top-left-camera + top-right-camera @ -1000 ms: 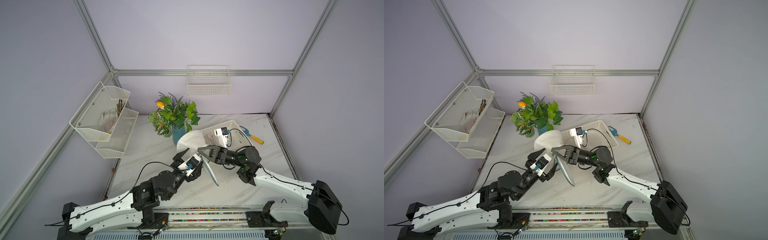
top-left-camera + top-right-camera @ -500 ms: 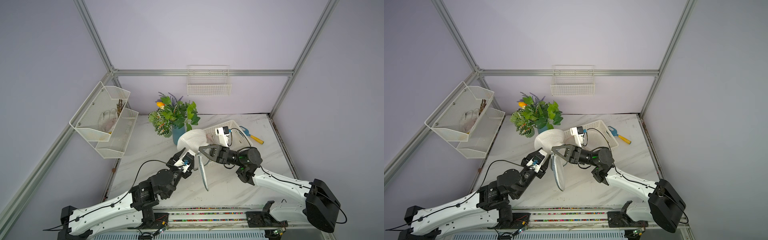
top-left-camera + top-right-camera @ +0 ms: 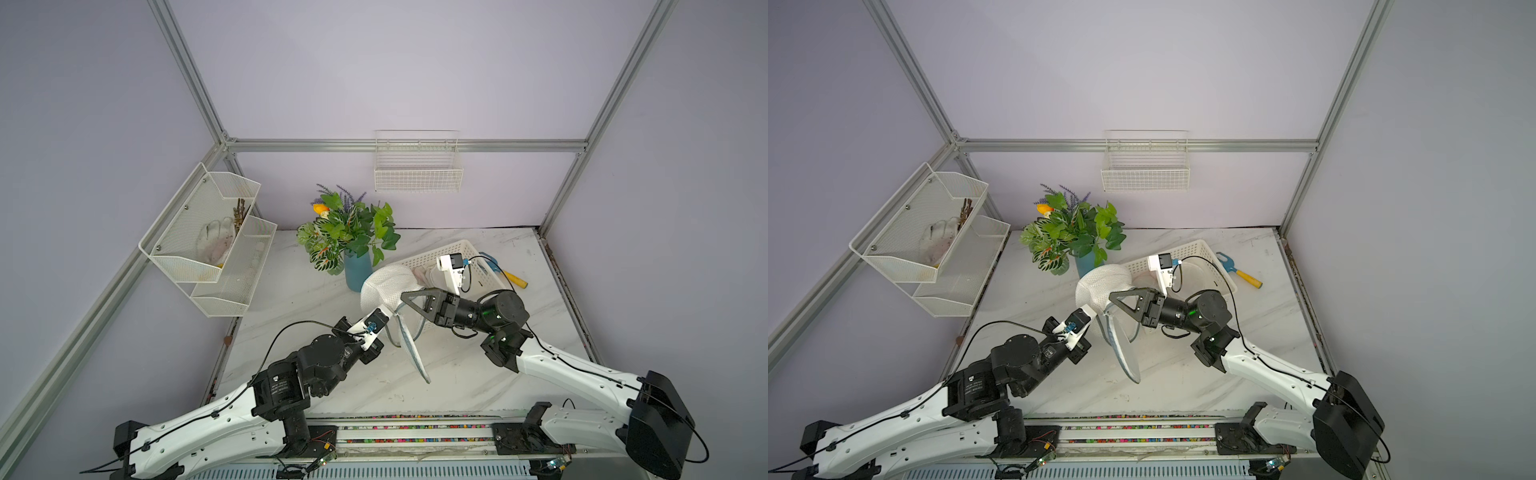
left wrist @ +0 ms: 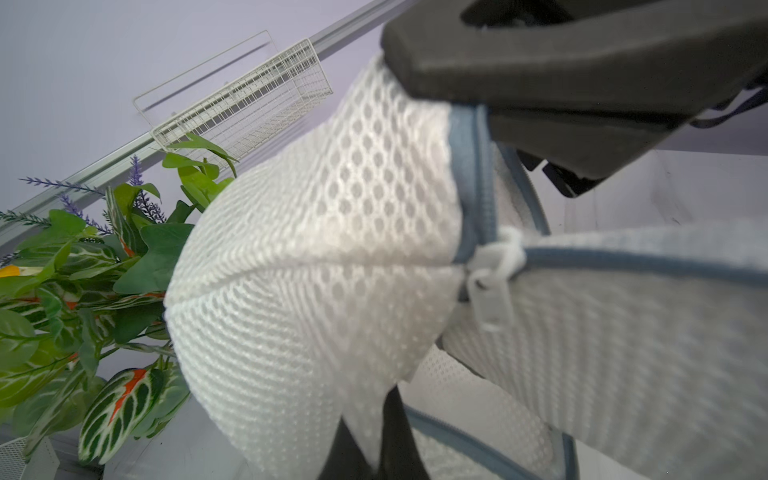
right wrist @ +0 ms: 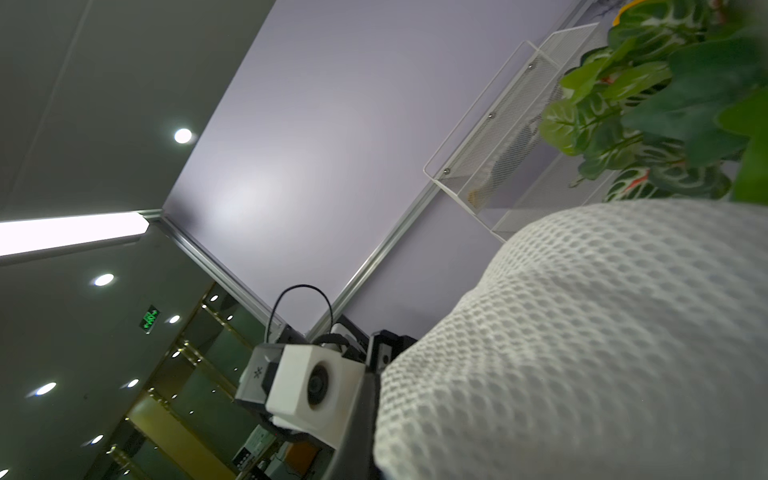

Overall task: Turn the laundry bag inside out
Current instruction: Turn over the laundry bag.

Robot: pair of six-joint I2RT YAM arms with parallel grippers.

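Note:
The white mesh laundry bag (image 3: 384,286) (image 3: 1102,284) with blue-grey zipper trim hangs in the air between both arms, and its flap (image 3: 415,357) dangles toward the table. My left gripper (image 3: 390,313) (image 4: 365,440) is shut, pinching a fold of mesh at the bag's lower side. My right gripper (image 3: 404,296) (image 3: 1111,296) reaches in from the right. Its black fingers (image 4: 561,79) are nearly together on the zipper edge (image 4: 473,174), with mesh draped over them. In the right wrist view the mesh (image 5: 582,332) fills the lower right beside my left wrist's white camera mount.
A plant in a blue vase (image 3: 357,270) stands just behind the bag. A white slotted basket (image 3: 465,257) and a blue-and-yellow tool (image 3: 505,276) lie at the back right. White racks (image 3: 208,232) hang on the left wall and a wire basket (image 3: 417,166) on the back wall.
My left gripper, open a second ago, has moved slightly left and closed on the mesh. The hanging flap has swung. The right gripper has barely moved.

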